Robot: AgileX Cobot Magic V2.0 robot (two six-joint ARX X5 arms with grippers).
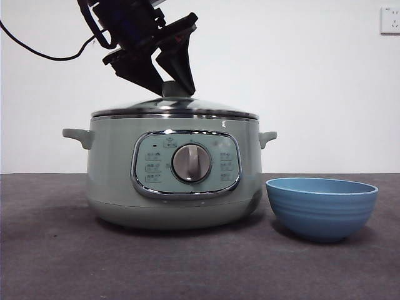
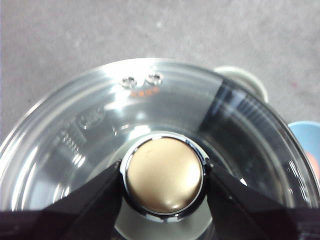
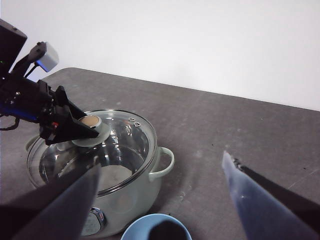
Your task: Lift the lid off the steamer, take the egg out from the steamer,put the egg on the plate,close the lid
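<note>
Front view, steamer: the steamer (image 1: 172,178) sits on the dark table (image 1: 50,250), dial panel facing the camera
Front view, lid: the lid (image 1: 175,107) rests seated on the steamer's rim, level
Front view, left gripper: the left gripper (image 1: 172,84) comes down from the upper left, jaw tips at the lid's knob
Front view, plate: the plate (image 1: 321,207) stands just beside the steamer, apart from it
Left wrist view, grip: the left gripper (image 2: 164,175) has its two jaws set against either side of the knob (image 2: 164,174), closed on it
Left wrist view, egg: glare on the glass, cannot tell what lies under it
Right wrist view, right gripper: the right gripper (image 3: 160,192) hangs clear above the table, jaws spread wide, holding nothing
Right wrist view, layout: steamer (image 3: 145,187) with lid (image 3: 125,145) on, plate (image 3: 137,227) near it
</note>
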